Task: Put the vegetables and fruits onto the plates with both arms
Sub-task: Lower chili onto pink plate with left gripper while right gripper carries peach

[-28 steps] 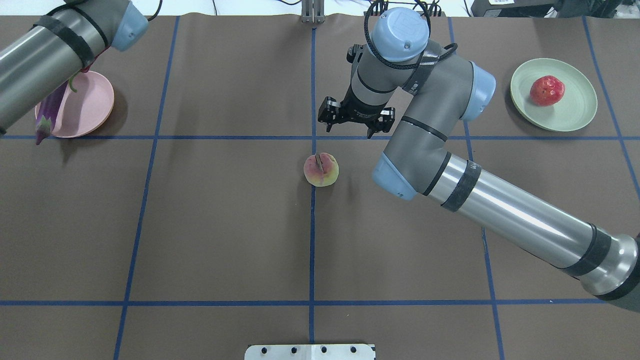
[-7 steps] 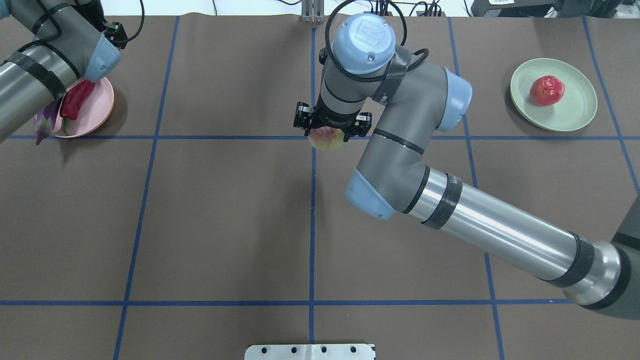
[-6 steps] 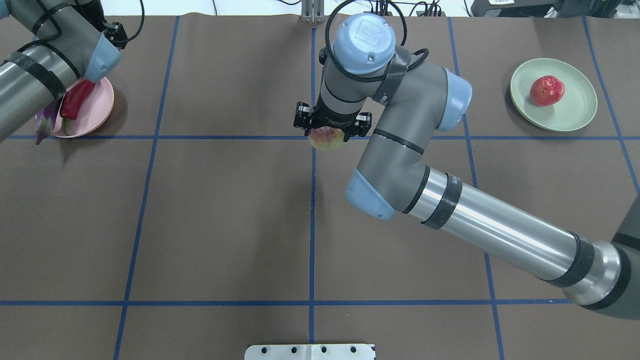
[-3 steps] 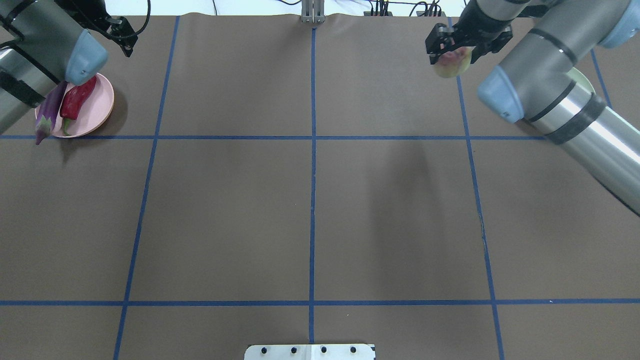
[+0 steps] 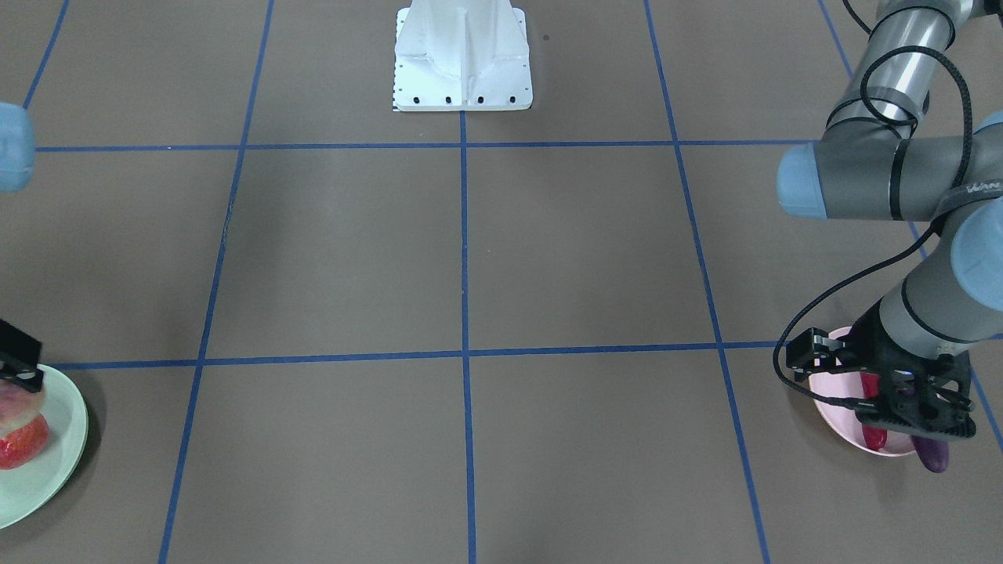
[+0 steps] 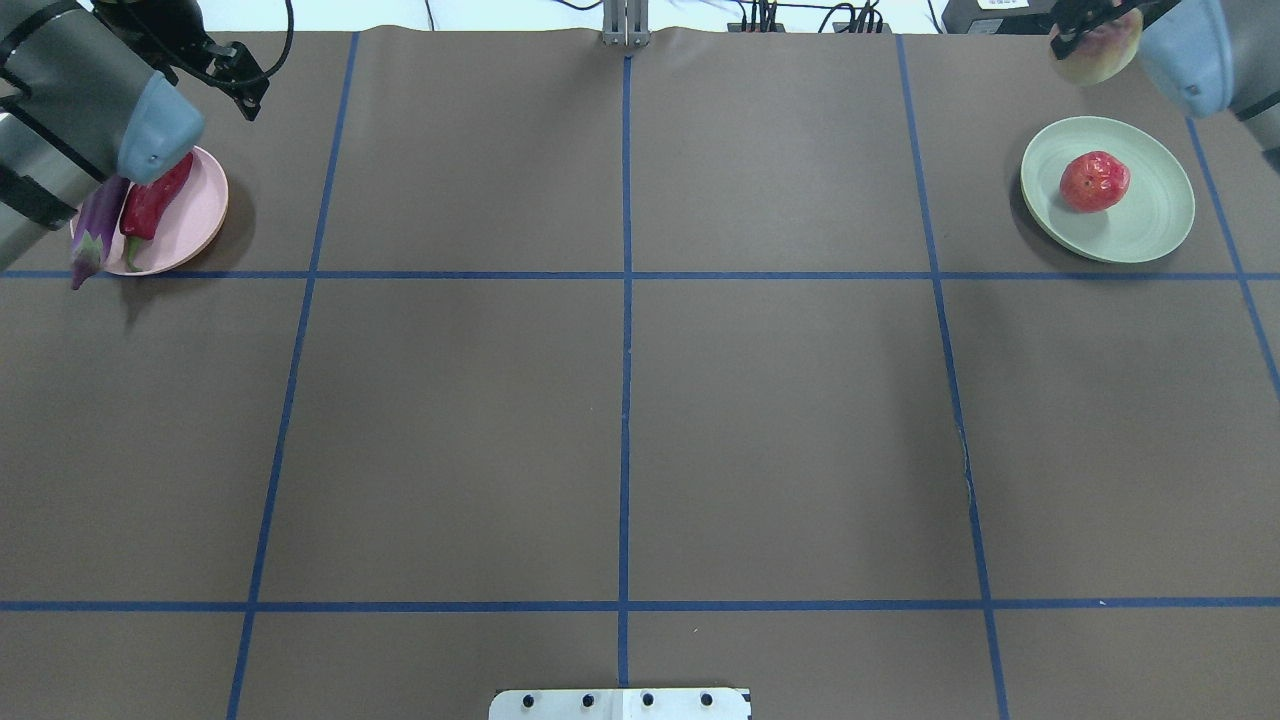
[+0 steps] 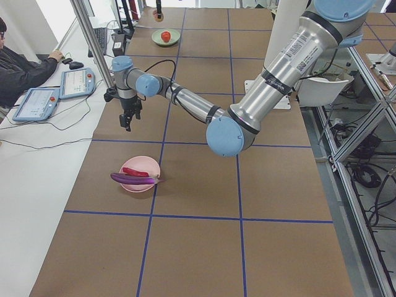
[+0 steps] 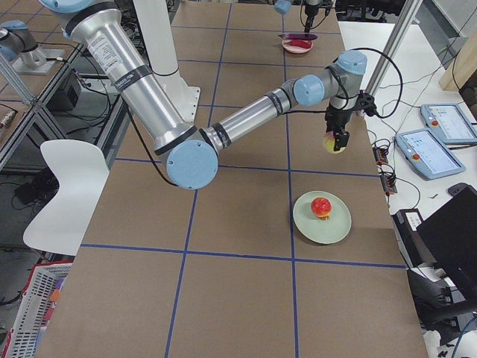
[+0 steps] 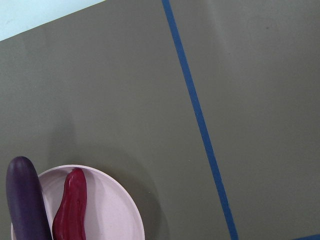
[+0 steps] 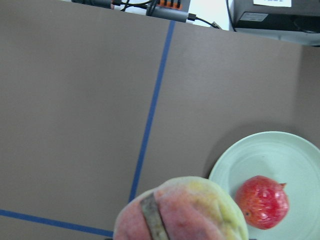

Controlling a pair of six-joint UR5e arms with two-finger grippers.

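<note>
My right gripper (image 6: 1085, 25) is shut on the yellow-pink peach (image 6: 1098, 52) and holds it in the air just off the far-left rim of the mint green plate (image 6: 1150, 225). The red pomegranate (image 6: 1094, 181) lies on that plate. In the right wrist view the peach (image 10: 182, 210) fills the bottom, with the plate (image 10: 280, 155) lower right. My left gripper (image 5: 921, 411) hangs open and empty above the pink plate (image 6: 195, 215). On that plate lies the red chili (image 6: 150, 200), and the purple eggplant (image 6: 95, 230) rests over its rim.
Blue tape lines grid the brown table mat. The white robot base (image 5: 462, 59) stands at the near middle edge. A seated person (image 7: 18, 62) and tablets (image 7: 37, 102) are beside the table's far side. A white chair (image 8: 63, 186) stands behind the robot.
The right arm picked the peach off the table centre and carried it to the far right by the green plate. The left arm drew back a little from the pink plate.
</note>
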